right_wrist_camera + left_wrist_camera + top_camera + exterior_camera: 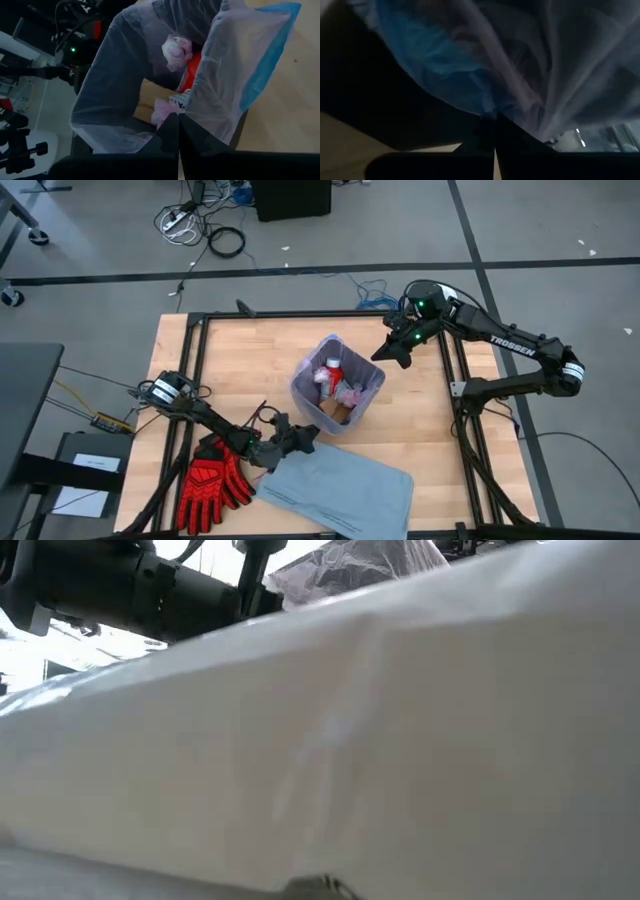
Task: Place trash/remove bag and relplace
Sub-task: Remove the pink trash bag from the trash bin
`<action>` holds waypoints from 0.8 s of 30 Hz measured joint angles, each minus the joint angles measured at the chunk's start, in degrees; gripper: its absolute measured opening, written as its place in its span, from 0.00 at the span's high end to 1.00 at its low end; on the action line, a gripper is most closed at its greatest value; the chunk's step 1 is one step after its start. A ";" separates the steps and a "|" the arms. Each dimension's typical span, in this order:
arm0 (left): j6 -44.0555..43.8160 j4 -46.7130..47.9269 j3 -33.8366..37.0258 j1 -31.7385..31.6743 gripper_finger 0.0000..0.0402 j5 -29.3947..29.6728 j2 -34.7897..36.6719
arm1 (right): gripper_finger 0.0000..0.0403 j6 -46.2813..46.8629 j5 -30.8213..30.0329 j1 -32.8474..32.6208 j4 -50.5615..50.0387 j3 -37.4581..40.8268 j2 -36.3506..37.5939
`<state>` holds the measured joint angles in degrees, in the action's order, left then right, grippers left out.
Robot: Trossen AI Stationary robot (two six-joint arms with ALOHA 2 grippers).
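A small bin (300, 388) lined with the translucent pink-lavender bag (368, 376) stands mid-table. The trash lies inside: a red-labelled bottle (333, 372), crumpled white paper (176, 50) and a cardboard piece (149, 95). My left gripper (306, 437) is low at the bin's near left side, shut on the bag's overhang. My right gripper (382, 354) hovers shut above the bin's far right rim, looking into it and touching nothing. The grey-blue replacement liner (340, 485) lies flat on the table near the front edge. My left gripper pinches the bag's overhanging film (492, 111) between its two fingertips, just beside the blue drawstring hem (427, 60). The fingers come in roughly level from the table's near left. The film fans up from them in gathered folds; how many layers, I cannot tell.
Red gloves (215, 480) lie at the near left, beside the left arm. The grey-blue liner (380, 740) fills most of the low view, with the left arm (130, 585) and the bag's top (350, 565) behind it. Bare wood lies right of the bin.
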<state>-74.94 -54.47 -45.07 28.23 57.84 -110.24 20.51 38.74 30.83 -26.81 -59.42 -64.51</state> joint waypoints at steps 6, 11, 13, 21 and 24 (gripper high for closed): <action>1.05 -2.34 -0.03 0.56 0.99 -1.31 0.05 | 1.00 0.85 0.42 -0.51 0.09 0.00 0.06; 1.03 -2.89 -0.29 4.11 1.00 -1.92 0.05 | 1.00 0.83 0.62 -1.41 0.27 0.00 0.17; 0.98 -2.54 -0.29 5.77 1.00 -1.09 0.05 | 1.00 0.81 1.10 -1.71 0.29 0.00 0.17; 1.19 -3.07 -1.40 10.17 1.00 5.33 0.05 | 1.00 0.35 1.18 -1.95 0.81 0.00 0.17; 3.54 -3.36 -2.94 10.97 1.00 6.42 0.05 | 1.00 0.33 1.22 -1.95 1.08 0.00 0.17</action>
<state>-71.40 -57.83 -48.01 39.20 64.26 -110.19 20.85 39.96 28.88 -25.73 -59.42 -64.34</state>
